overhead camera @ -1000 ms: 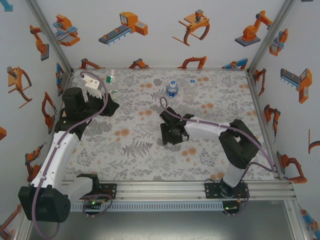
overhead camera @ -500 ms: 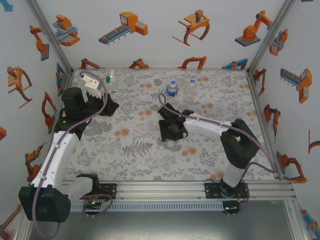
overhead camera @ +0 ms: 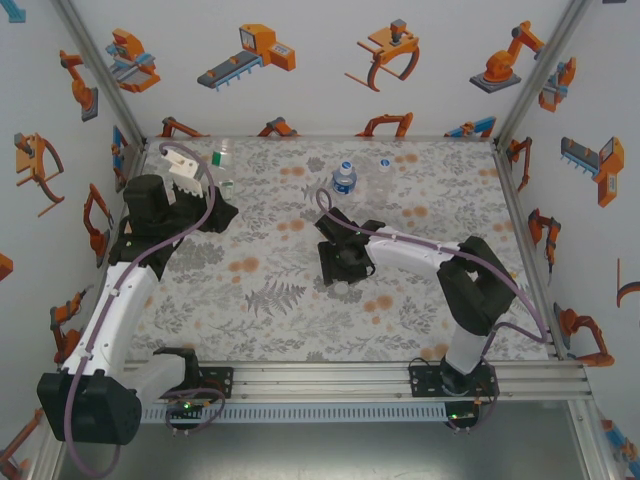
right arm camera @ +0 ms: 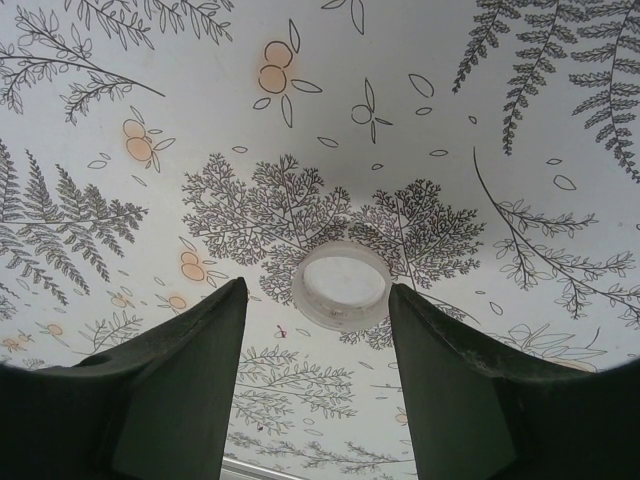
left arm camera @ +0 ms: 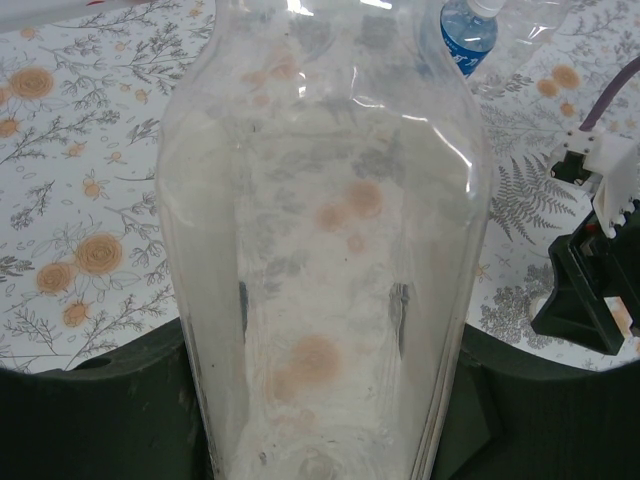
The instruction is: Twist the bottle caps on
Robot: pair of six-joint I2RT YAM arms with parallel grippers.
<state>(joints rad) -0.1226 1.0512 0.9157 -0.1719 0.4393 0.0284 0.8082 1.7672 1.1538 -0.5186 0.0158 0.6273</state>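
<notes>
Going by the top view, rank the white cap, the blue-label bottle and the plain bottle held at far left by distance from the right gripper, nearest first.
1. White cap, inside the right gripper's open jaws.
2. Blue-label bottle, farther back, mid-table.
3. Plain bottle, far left, in the left gripper.

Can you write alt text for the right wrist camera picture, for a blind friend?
A small white bottle cap lies on the floral tablecloth between the right gripper's two dark fingers, which stand open either side of it.
</notes>
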